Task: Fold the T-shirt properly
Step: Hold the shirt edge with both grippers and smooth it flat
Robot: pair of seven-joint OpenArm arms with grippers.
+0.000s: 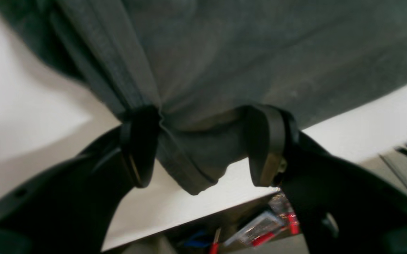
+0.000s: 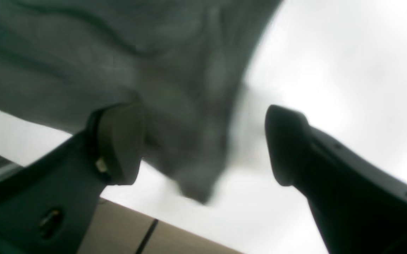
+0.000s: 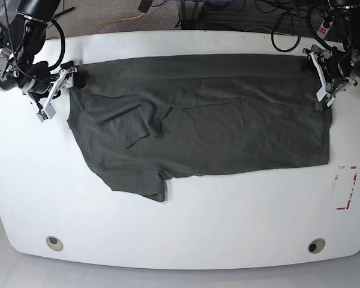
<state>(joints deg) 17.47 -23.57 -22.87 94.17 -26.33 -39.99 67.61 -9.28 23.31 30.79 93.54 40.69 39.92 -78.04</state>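
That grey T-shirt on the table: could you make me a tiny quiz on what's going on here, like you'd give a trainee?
1. True or false: the T-shirt lies spread on the white table.
2. Which gripper has shirt fabric between its fingers: A left gripper, B right gripper, C both?
3. Fill in: the red markings lie near the table's ____ arm side.

Key: 1 true. 2 C, though the right gripper's fingers stand wide apart, not pinching. 3 left.
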